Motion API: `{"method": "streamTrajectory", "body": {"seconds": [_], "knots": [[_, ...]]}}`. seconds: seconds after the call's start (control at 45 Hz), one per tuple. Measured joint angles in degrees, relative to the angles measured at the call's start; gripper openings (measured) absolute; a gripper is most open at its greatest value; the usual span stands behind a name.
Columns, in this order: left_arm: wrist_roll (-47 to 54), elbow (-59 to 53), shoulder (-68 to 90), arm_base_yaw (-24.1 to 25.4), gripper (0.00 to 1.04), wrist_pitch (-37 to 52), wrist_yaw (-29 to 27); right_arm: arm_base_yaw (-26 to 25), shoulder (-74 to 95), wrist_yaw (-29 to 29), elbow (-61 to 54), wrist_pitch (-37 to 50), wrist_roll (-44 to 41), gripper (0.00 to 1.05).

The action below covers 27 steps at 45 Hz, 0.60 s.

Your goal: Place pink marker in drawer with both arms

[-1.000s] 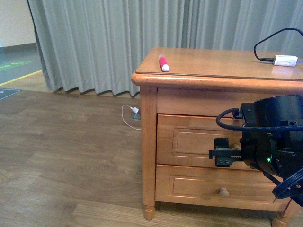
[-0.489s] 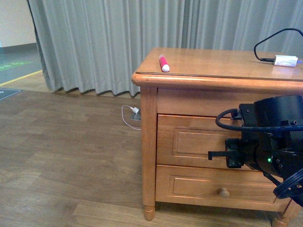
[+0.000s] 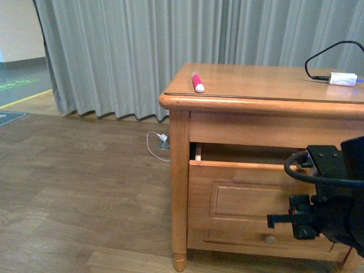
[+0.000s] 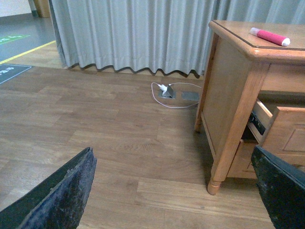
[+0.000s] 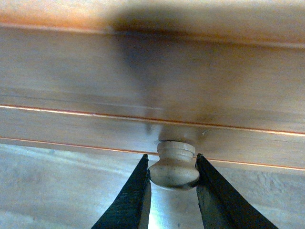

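Right up close, the right gripper (image 5: 172,161) is clamped on the knob (image 5: 174,168), one black finger pressed against each side of it. And here is the change: the drawer (image 3: 239,199) has come out! Half a second ago its front sat flush with the cabinet; now it stands forward, with a dark gap open above its top edge. The left wrist view confirms it, showing the drawer's side wall sticking out past the cabinet leg. So the pull is working, though the opening looks narrow from here, and I'd say it needs to come out further before anything can drop in cleanly.

The left gripper (image 4: 171,191) hangs low over the floor, well apart from the cabinet, fingers spread wide and holding nothing. It looks like the one meant to do the fetching while the right holds the drawer.

Up on the cabinet top (image 3: 261,79), the marker (image 3: 197,82) lies untouched near the front left corner, white end facing forward. The charger (image 3: 343,78) sits at the far right, well apart from it. Behind it all hangs the grey curtain (image 3: 142,51).
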Motion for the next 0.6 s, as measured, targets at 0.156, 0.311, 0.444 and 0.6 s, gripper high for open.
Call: {"method": "streamTrajectory", "body": {"seconds": [0.156,0.311,0.444,0.6], "knots": [[0.0,0.0,0.0,0.0,0.99,0.0,0.0,0.5,-7.0,-0.7,-8.1,-1.6,-0.1,0.22],[0.0,0.0,0.0,0.0,0.99,0.0,0.0,1.1,-11.9,-1.2,-14.0,-1.9,-0.5,0.22],[0.0,0.0,0.0,0.0,0.99,0.0,0.0,1.3,-14.2,-1.6,-16.1,-1.9,0.0,0.33],[0.0,0.0,0.0,0.0,0.99,0.0,0.0,0.5,-21.0,-0.7,-17.9,-3.8,0.9,0.57]]}}
